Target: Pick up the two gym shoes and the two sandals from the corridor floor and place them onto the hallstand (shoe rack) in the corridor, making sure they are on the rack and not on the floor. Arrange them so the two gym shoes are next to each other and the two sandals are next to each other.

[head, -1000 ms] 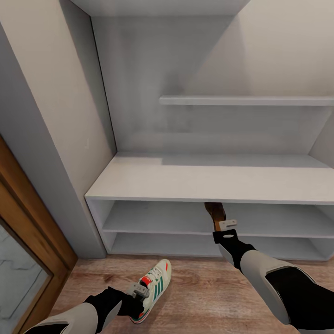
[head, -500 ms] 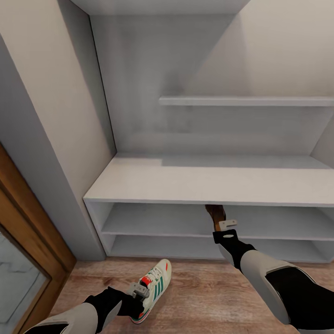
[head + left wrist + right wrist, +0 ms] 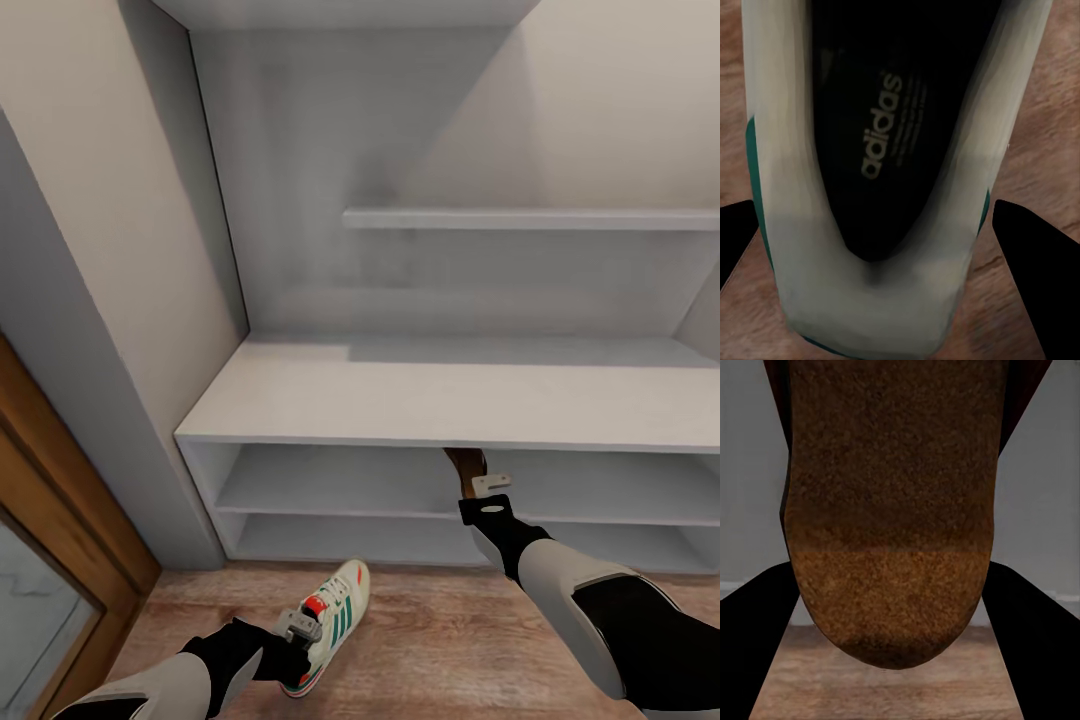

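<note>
Right tool [image 3: 478,480] reaches into the hallstand [image 3: 440,400], closed on a sandal [image 3: 465,463] — left tool [image 3: 300,629] grips a gym shoe [image 3: 335,620] over the floor [image 3: 450,640]; its wrist view reveals "adidas" insole print.

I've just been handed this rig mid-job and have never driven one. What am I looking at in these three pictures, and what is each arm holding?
It is a wheeled robot with two arms, each ending in a two-fingered gripper.

The big picture is from the head camera, looking down over both arms at the white hallstand. Its bench top is bare, with two open shelves below and wood floor in front.

The left gripper is closed on the heel of a gym shoe, white with green stripes, low over the floor. Whether it rests on the floor I cannot tell. The left wrist camera looks straight into that shoe's opening.

The right gripper holds a brown sandal pushed into the upper shelf. The right wrist camera shows the sandal between the dark fingers, grey shelf behind.
</note>
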{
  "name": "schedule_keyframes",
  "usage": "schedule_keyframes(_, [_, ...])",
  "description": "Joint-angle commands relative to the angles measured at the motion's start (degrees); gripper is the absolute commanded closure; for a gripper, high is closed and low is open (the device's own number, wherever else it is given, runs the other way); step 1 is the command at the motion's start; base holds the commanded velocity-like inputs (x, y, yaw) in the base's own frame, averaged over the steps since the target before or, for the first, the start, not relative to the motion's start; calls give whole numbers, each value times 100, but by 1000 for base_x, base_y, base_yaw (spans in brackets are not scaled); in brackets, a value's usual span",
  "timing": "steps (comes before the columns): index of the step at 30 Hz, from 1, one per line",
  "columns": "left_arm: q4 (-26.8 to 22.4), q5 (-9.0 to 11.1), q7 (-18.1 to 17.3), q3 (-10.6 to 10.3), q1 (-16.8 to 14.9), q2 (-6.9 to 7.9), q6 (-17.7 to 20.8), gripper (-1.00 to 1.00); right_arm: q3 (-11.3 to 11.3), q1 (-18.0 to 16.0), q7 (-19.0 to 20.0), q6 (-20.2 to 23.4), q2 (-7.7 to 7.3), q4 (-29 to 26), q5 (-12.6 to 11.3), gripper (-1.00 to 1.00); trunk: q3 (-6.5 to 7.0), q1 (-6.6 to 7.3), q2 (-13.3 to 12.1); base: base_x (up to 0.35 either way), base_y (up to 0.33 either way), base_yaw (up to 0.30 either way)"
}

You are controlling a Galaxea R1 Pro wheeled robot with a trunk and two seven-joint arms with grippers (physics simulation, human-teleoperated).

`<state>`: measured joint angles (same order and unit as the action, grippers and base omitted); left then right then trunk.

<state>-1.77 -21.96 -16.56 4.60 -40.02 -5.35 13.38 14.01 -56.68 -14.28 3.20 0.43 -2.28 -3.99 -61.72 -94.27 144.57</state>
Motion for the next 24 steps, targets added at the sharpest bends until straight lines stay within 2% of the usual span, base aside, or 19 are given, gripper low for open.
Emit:
schedule_keyframes(1, [-16, -45, -23, 49, 1, -1, 42, 100, 49, -1, -23, 33, 1, -10, -40, 100, -5, 0, 2, 135, 0, 0])
schedule_keyframes(14, [-16, -45, -28, 49, 1, -1, 42, 100, 49, -1, -23, 32, 1, -10, -41, 100, -5, 0, 2, 107, 0, 0])
schedule_keyframes(24, [-16, -45, -31, 49, 3, -1, 42, 100, 49, -1, -23, 32, 1, -10, -41, 100, -5, 0, 2, 24, 0, 0])
